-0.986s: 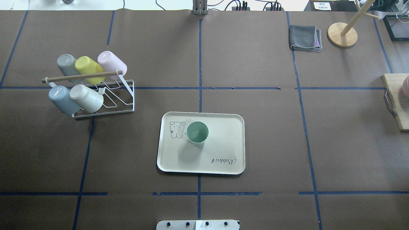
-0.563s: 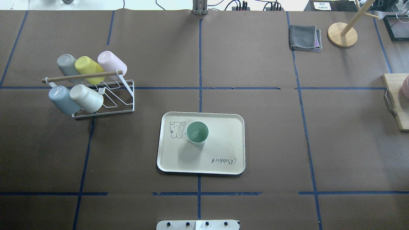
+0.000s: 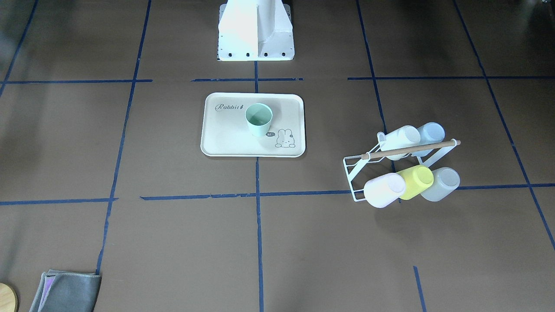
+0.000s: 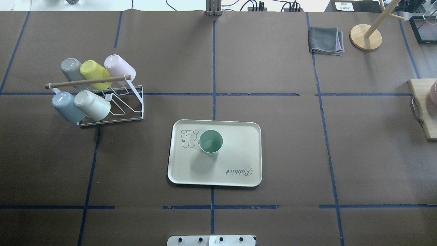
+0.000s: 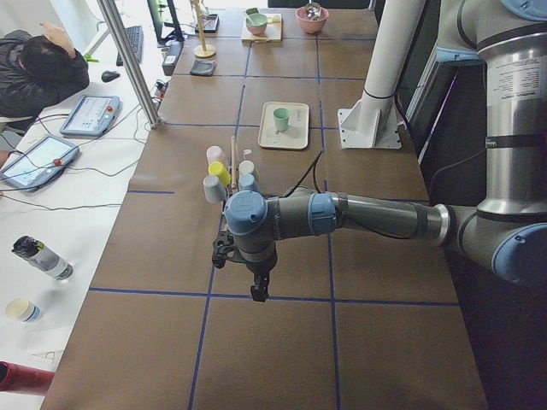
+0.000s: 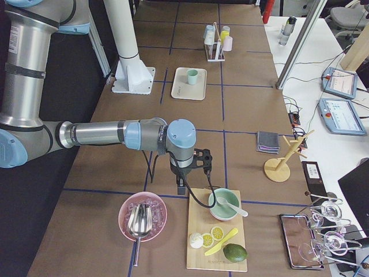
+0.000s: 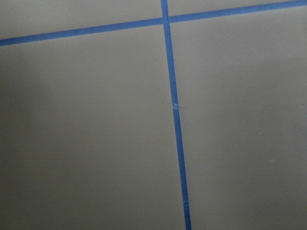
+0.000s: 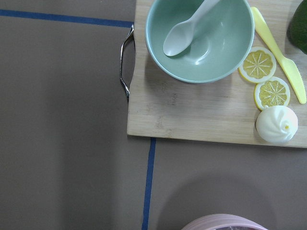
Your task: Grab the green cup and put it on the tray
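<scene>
The green cup [image 4: 210, 142] stands upright on the cream tray [image 4: 239, 164], next to the rabbit drawing; both also show in the front view, cup [image 3: 259, 120] and tray [image 3: 225, 134]. No gripper is near them. My left gripper [image 5: 256, 293] shows only in the exterior left view, hanging over bare table at the left end; I cannot tell if it is open or shut. My right gripper [image 6: 181, 188] shows only in the exterior right view, above the table beside a wooden board at the right end; I cannot tell its state.
A white wire rack [image 4: 131, 102] with several coloured cups stands left of the tray. A folded grey cloth [image 4: 326, 41] and a wooden stand [image 4: 365, 37] are at the far right. The wooden board [image 8: 192, 115] carries a green bowl [image 8: 199, 40]; a pink bowl [image 6: 142, 216] sits beside it.
</scene>
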